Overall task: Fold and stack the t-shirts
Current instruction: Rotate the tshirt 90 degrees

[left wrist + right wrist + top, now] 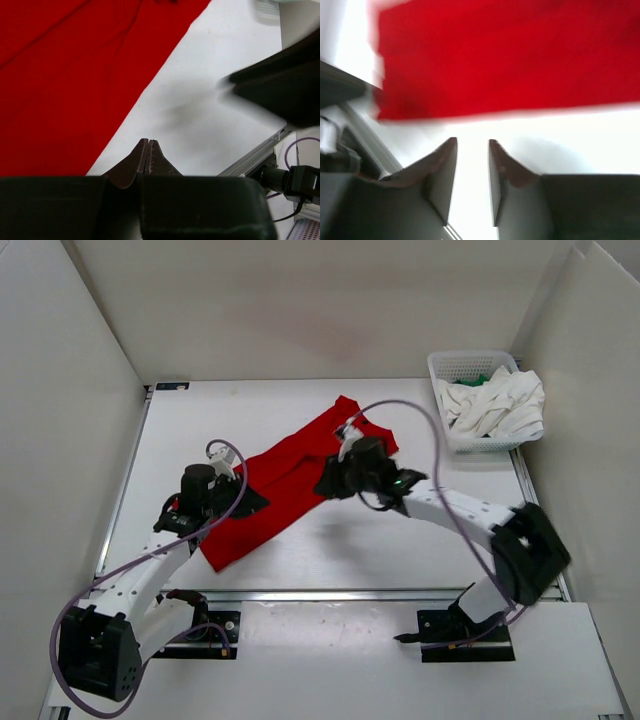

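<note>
One red shirt (285,490) lies spread slantwise mid-table; white shirt (500,405) and green shirt (480,380) sit in the far-right corner basket (460,362). My left gripper (149,142) is pinched together, empty; right gripper (472,142) parted, empty. I reckon the first fold's pending: grab its edge

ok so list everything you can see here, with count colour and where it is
red t-shirt: one, bright red, spread diagonally mid-table
white t-shirt: one, white, bunched in the basket
green t-shirt: one, green, only a bit showing in the basket
basket: one, white mesh, far right corner
table: one, white
cables: two, purple-grey, looping off the arms
left arm: one, white and black, near left
right arm: one, white and black, near right
left fingers: two, dark, shut and empty, by the shirt's edge
right fingers: two, dark, open and empty, by the shirt's edge
</note>
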Robot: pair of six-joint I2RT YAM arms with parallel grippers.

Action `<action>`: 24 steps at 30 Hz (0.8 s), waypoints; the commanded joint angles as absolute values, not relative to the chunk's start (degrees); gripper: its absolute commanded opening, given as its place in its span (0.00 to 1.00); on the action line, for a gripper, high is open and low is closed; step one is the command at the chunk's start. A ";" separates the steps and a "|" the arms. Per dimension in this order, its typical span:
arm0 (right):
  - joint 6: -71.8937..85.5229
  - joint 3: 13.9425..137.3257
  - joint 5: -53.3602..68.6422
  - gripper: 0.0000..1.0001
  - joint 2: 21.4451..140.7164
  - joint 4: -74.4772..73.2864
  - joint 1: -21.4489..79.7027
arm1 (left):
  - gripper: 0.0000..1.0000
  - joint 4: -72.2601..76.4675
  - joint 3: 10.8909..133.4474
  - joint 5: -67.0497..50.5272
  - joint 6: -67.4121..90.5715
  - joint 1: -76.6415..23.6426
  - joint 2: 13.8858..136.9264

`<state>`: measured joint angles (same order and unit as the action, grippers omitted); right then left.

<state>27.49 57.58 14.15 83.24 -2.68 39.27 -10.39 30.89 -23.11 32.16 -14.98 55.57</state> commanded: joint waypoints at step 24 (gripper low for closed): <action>38.96 50.47 14.12 0.00 103.30 10.21 38.70 | 0.14 -13.27 33.84 -21.97 30.85 -12.56 55.98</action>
<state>43.64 55.40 13.45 109.78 15.20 44.10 -13.37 34.83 -22.76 31.79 -11.29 56.21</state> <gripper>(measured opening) 0.011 0.134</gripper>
